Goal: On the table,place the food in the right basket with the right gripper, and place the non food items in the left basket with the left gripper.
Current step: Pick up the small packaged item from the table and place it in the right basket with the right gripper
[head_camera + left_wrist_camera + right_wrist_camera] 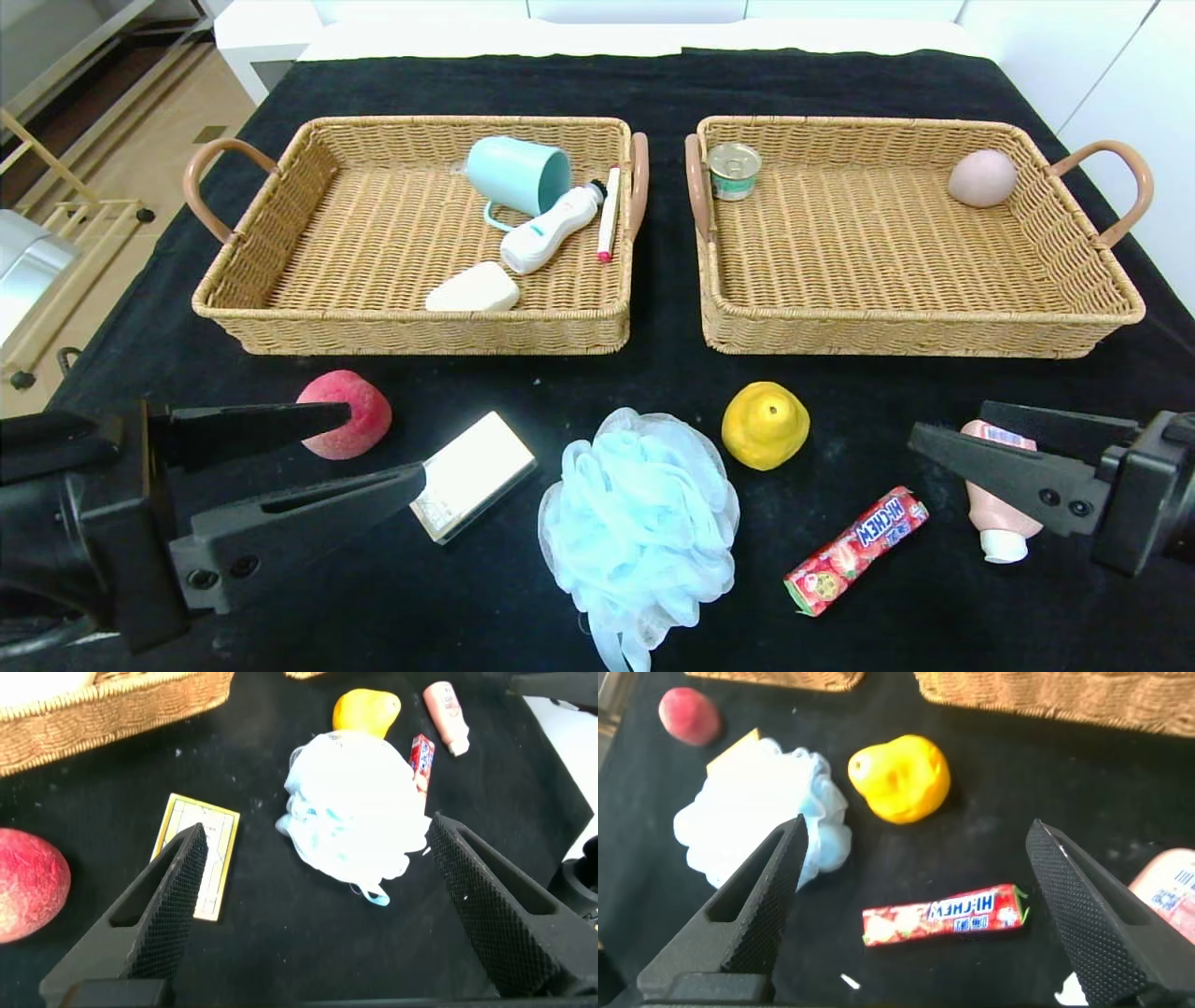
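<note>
Sorting is partly done, judging by what lies in the baskets and what is left on the black cloth.

On the near left, the left gripper point(373, 448) hovers low with its jaws spread wide and nothing between them. A red peach-like fruit point(345, 413) lies just beyond its far finger, and a flat cream rectangular box point(473, 475) lies at the tip of its near finger, long axis running near-left to far-right. That box is the non-food item closest to this arm. To its right sits a pale blue mesh bath puff point(639, 523), also within this arm's side of the table. Both belong in the left woven basket point(280, 317), which stands farther back.

Right of the puff is a yellow pear-shaped fruit point(766, 425), and nearer the robot a red candy tube point(857, 549) lying aslant. In the right wrist view the tube lies crosswise between the spread fingers of the right gripper point(943, 431), which grips nothing. A pink squeeze tube with white cap point(997, 513) lies partly hidden behind that gripper. The candy seems the right arm's handiest food for the right woven basket point(1111, 313).
</note>
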You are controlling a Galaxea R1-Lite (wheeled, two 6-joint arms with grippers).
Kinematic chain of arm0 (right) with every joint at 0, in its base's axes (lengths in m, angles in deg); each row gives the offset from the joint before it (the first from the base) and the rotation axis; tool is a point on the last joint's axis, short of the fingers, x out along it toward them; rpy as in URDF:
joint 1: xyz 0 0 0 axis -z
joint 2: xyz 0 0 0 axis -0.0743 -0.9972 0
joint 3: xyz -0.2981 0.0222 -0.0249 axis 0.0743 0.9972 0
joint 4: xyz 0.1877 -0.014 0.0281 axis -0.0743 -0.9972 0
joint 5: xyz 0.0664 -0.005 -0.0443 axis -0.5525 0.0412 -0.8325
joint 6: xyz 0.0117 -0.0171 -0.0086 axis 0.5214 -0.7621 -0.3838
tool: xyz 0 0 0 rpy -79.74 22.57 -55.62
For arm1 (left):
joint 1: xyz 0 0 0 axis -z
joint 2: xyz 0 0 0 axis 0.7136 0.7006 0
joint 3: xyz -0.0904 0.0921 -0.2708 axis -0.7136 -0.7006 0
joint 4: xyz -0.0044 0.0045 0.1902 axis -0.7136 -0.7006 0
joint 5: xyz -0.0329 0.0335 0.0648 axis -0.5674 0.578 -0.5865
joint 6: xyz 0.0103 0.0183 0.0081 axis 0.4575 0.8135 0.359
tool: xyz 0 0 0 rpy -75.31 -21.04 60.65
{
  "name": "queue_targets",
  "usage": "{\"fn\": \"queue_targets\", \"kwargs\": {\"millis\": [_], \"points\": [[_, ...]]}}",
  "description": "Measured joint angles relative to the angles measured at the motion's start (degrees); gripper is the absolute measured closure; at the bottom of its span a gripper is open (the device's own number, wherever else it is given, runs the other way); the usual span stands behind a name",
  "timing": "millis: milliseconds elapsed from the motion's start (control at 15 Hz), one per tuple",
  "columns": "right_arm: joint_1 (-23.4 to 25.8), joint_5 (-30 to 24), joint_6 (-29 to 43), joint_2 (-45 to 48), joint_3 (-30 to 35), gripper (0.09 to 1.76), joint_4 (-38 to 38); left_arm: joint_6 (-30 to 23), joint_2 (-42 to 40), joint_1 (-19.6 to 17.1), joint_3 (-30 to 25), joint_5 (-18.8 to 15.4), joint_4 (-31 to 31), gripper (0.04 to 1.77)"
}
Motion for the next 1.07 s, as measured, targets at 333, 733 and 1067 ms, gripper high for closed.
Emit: {"fn": "queue_targets", "kwargs": {"millis": [333, 733, 1067], "points": [[0.07, -0.05, 0.22, -0.88, 0.01, 0.14, 0.55, -0.02, -0.26, -0.20, -0.13, -0.02, 0.21, 0.09], [0.24, 6.12, -0.17, -2.43, -3.96, 0.14, -9.36, 0.20, -0.56, -0.11, -0.39, 0.24, 0.17, 0.09], [0.18, 15.57, 4.01, -5.46, -16.64, 0.14, -26.72, 0.00, -0.52, -0.20, -0.30, 0.39, 0.17, 0.09]]}}
